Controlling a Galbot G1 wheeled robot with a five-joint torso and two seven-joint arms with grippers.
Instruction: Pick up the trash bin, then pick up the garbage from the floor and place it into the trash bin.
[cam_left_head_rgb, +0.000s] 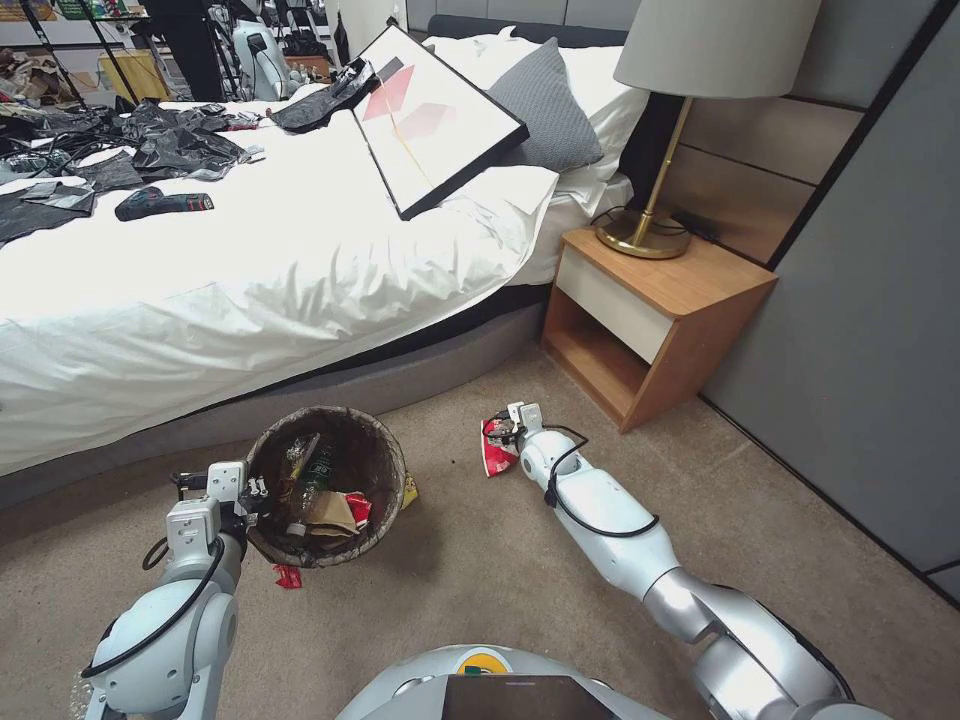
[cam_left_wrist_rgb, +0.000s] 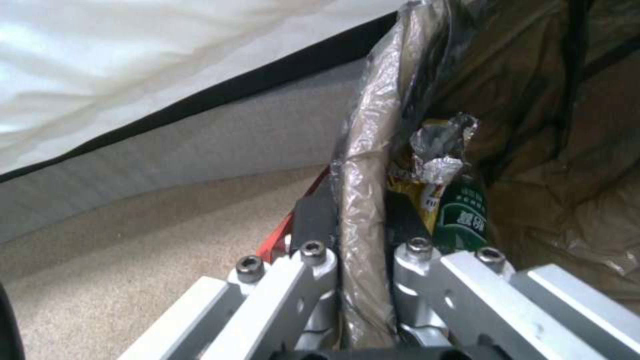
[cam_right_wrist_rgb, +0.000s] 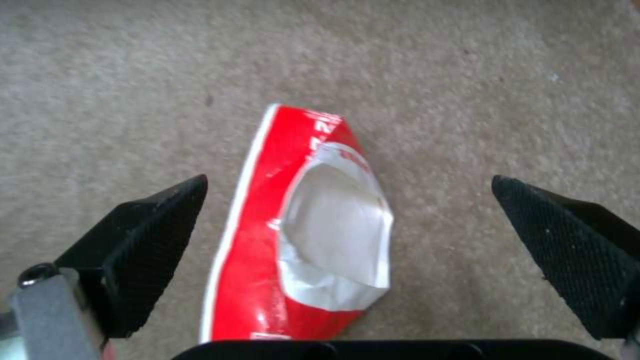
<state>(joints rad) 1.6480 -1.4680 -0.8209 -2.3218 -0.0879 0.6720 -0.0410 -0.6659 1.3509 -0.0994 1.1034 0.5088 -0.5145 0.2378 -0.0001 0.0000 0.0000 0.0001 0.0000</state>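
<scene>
One red wrapper (cam_right_wrist_rgb: 300, 235) lies between the right tool's (cam_right_wrist_rgb: 350, 250) spread fingers.

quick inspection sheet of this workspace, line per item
surface: beige carpet.
job's things: trash bin holds litter; red-white wrapper flat on carpet; small red scrap by the bin.
clutter: black bags and picture frame on bed.
grippers: left gripper clamps the bin rim; right gripper open astride the wrapper.
cables: black cable on right arm.
surroundings: nightstand, lamp.
</scene>
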